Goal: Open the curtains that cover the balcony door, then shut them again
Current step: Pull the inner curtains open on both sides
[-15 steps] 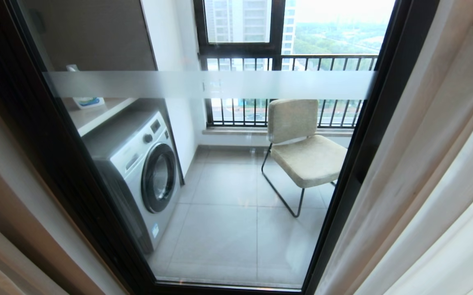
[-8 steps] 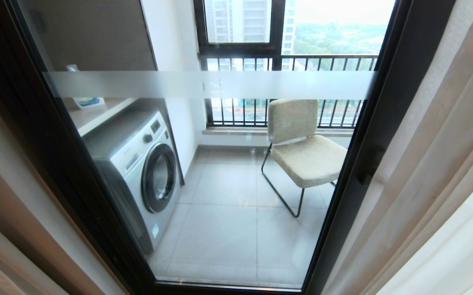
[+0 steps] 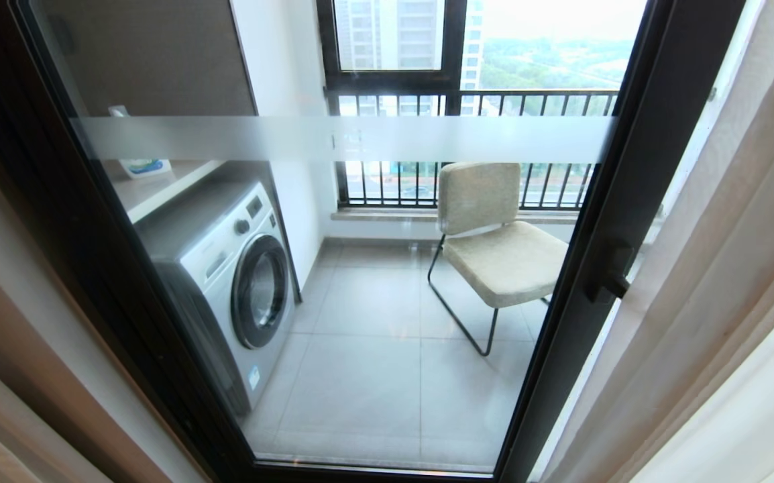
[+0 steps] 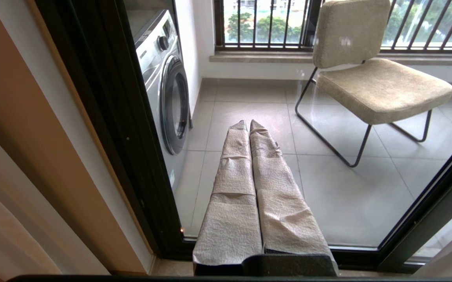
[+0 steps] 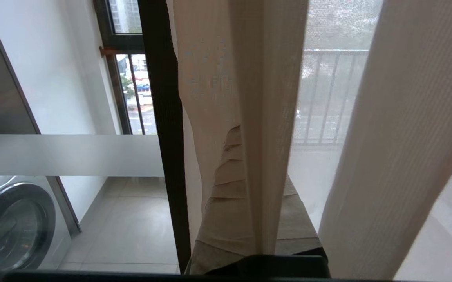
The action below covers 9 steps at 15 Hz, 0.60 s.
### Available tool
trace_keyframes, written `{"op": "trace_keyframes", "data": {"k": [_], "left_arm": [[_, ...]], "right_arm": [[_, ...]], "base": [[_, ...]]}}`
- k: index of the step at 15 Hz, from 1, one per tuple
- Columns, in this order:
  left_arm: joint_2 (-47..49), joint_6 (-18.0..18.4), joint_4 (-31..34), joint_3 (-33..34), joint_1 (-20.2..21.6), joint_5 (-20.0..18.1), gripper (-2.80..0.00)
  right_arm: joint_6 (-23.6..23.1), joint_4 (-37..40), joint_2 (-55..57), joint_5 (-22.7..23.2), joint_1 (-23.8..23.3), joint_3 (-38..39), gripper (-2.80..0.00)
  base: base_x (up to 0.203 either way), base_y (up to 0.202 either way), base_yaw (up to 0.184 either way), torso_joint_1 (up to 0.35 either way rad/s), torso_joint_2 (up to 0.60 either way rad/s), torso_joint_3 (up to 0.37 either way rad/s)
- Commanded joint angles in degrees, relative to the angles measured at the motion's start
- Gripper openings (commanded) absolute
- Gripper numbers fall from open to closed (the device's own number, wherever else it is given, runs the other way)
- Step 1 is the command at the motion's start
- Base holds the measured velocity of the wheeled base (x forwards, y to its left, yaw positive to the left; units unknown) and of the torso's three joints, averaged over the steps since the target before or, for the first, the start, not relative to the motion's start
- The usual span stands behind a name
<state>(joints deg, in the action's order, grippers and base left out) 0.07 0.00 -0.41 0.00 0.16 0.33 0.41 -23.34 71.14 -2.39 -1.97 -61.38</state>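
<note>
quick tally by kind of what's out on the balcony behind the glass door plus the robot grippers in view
washing machine: 1
chair: 1
detergent container on the shelf: 1
grippers: 2, the left gripper shut before the balcony door, the right gripper shut on the curtains
total: 5

1. I am standing inside a high-rise apartment, looking through a tall sliding glass door in a dark metal frame (image 3: 618, 201).
2. A white front-loading washing machine (image 3: 239, 275) is sitting on the grey-tiled balcony floor (image 3: 373, 376).
3. A beige upholstered chair on thin black legs (image 3: 494, 248) is standing with its back to a black barred railing (image 3: 548, 100); tower blocks are showing beyond.
4. Cream-beige pleated drapes (image 3: 722, 268) are hanging beside me.
</note>
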Motion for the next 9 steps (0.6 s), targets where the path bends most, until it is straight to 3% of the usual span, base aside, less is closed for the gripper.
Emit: {"op": "trace_keyframes", "data": {"k": [1, 9], "left_arm": [[0.01, 0.0, -0.02, 0.0, 0.02, 0.02, -2.8], [0.01, 0.0, -0.02, 0.0, 0.02, 0.02, -2.8]], "right_arm": [[0.02, -0.21, -0.55, 0.02, -0.5, 0.12, -2.8], [0.02, -0.03, -3.81, 0.02, -0.58, 2.93, -2.8]], "base": [[0.0, 0.0, 0.0, 0.0, 0.0, 0.0], [0.0, 0.0, 0.0, 0.0, 0.0, 0.0]]}}
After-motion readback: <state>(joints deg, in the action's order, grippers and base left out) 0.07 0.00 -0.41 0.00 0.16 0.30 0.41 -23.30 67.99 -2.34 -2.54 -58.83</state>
